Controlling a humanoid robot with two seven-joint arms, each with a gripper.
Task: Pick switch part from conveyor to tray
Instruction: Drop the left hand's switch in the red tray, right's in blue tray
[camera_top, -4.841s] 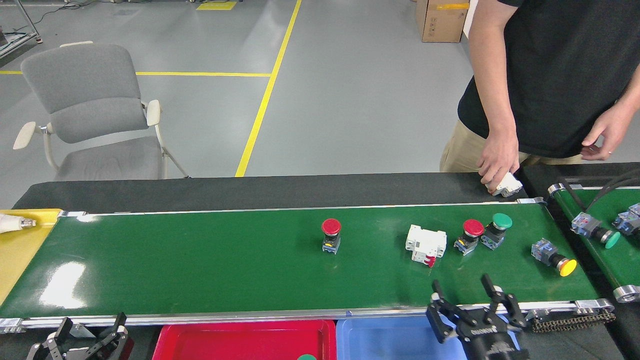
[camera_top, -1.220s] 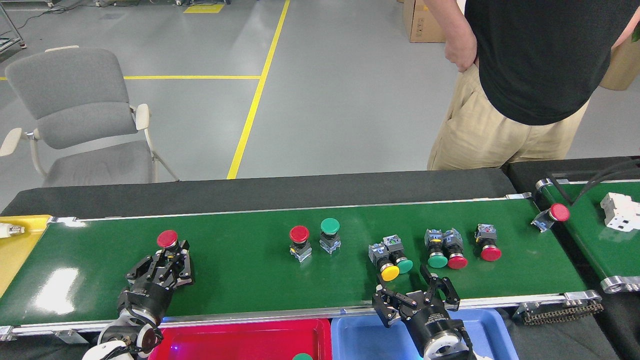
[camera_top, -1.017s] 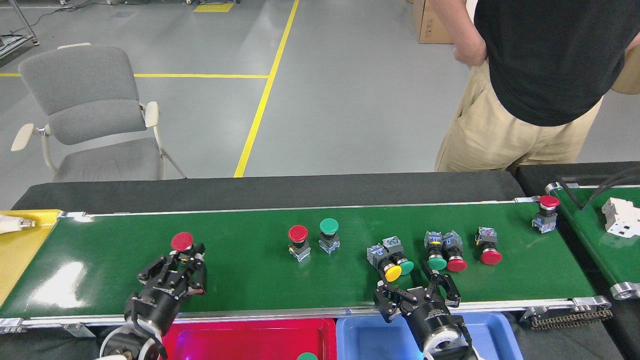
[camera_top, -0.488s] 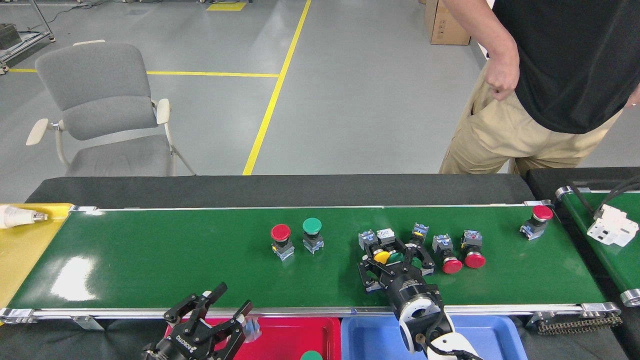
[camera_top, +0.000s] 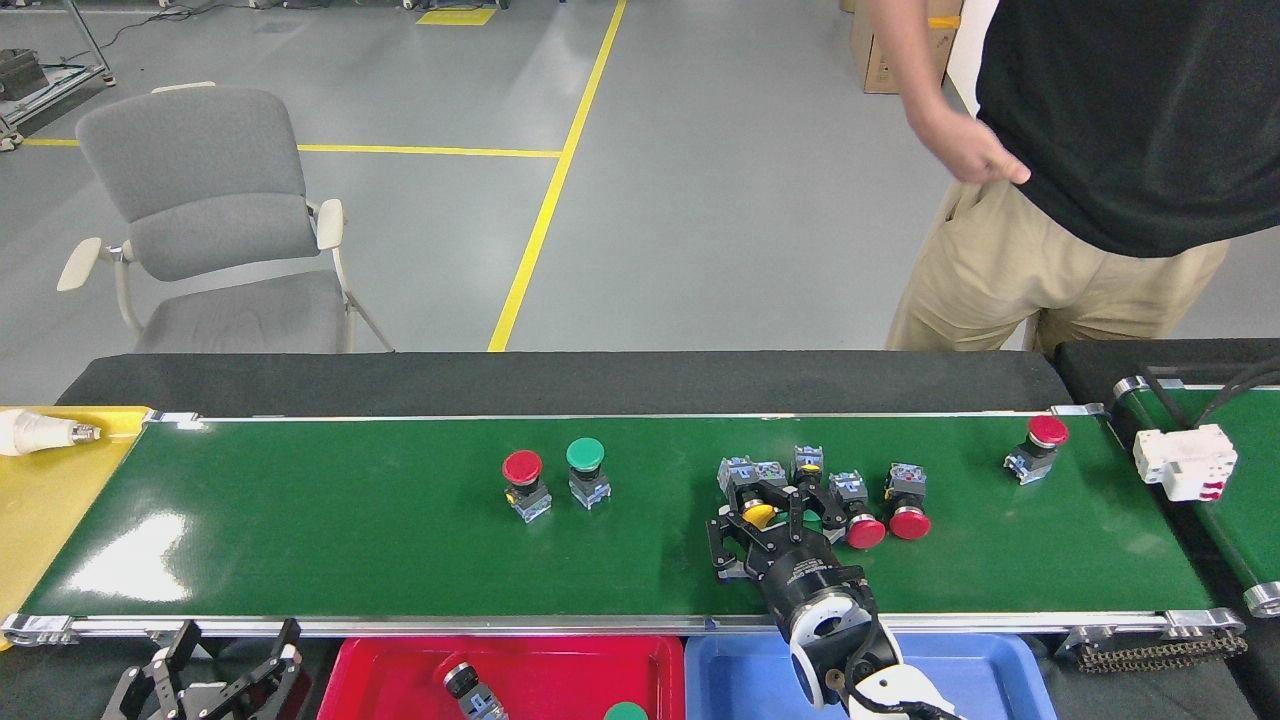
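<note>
The conveyor carries several push-button switch parts. A red-capped one and a green-capped one stand upright near the middle. My right gripper lies on the belt over a cluster of parts, its fingers drawn in around a yellow-capped switch part. Two red-capped parts lie just to its right, and one more stands near the belt's right end. My left gripper sits open and empty below the front rail, left of the red tray. A switch part lies in that tray.
A blue tray sits beside the red one. A white breaker rides the narrower belt at right. A yellow tray holding a bulb is at far left. A person stands behind the belt; a grey chair is behind left.
My left gripper has dropped back to the lower left, and a switch part now lies in the red tray. My right gripper's fingers have narrowed around the yellow-capped part. The belt's parts have shifted left.
</note>
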